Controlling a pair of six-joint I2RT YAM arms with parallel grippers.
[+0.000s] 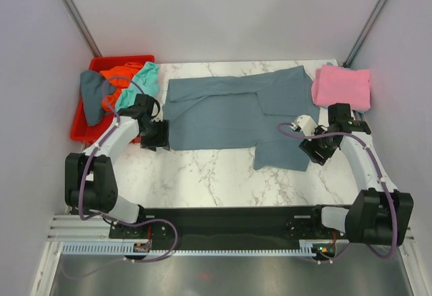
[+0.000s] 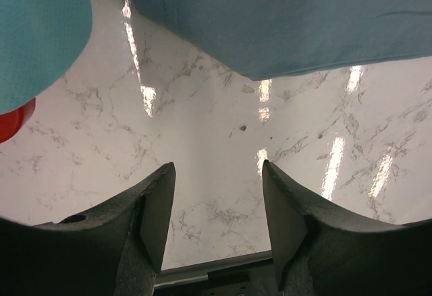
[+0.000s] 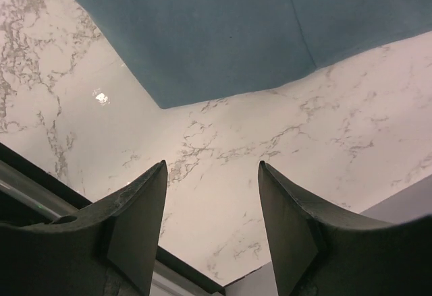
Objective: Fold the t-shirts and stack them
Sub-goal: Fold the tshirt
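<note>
Marble table (image 1: 216, 174) carried a slate blue-grey t-shirt (image 1: 223, 110) spread flat at centre, a red bin (image 1: 79, 133) at far left and a folded pink t-shirt (image 1: 341, 87) at far right. Left gripper (image 2: 216, 174) and right gripper (image 3: 210, 171) hung at the big shirt's near corners, jaws wide apart, empty.

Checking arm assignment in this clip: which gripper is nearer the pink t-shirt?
Right. The right gripper is just on the near side of the pink t-shirt, by the right edge of the blue-grey t-shirt; the left gripper is across the table, near the red bin.
</note>
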